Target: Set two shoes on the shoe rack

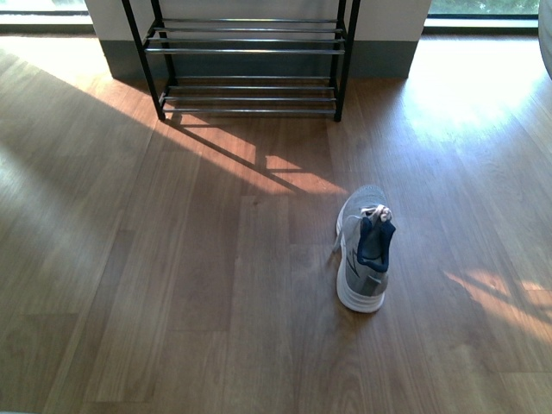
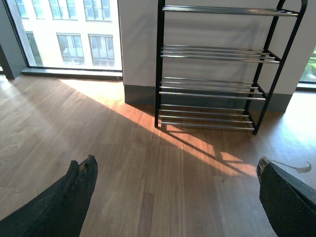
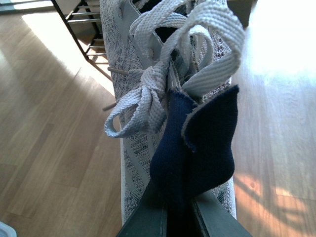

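A grey knit shoe [image 1: 362,254] with a white sole stands on the wood floor, toe toward the shoe rack [image 1: 250,50] at the far wall. Neither arm shows in the front view. In the right wrist view my right gripper [image 3: 177,200] is shut on the dark navy tongue of a grey shoe [image 3: 148,64], whose laces are bunched ahead of the fingers. I cannot tell whether it is the same shoe. My left gripper [image 2: 175,163] is open over bare floor, facing the shoe rack [image 2: 212,54]. No second shoe shows apart from these.
The rack stands against a white wall with a grey skirting [image 1: 388,59], windows on both sides. Its chrome shelves [image 2: 215,90] carry nothing. Sunlit patches and rack shadows [image 1: 259,164] lie across the floor between the rack and the shoe.
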Robot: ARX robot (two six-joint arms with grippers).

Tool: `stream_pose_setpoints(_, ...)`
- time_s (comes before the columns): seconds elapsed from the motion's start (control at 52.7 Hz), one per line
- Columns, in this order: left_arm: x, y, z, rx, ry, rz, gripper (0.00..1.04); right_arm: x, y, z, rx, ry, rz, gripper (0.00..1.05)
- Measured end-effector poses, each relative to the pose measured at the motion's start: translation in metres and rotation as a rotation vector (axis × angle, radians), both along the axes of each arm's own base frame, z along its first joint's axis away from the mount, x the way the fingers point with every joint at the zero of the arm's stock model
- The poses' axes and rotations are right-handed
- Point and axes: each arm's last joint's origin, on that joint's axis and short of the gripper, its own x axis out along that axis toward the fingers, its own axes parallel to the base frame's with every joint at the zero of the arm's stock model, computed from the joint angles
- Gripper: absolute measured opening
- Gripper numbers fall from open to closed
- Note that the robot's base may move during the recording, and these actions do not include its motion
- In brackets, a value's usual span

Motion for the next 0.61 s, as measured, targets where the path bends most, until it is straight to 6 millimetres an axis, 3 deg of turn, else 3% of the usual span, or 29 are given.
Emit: stream_pose_setpoints(0.607,0.0,-0.0001,0.0,0.0,0.0,-0.005,0.95,-0.0001,-0.0006,0.0,-0.002,0.001,-0.008,0.02)
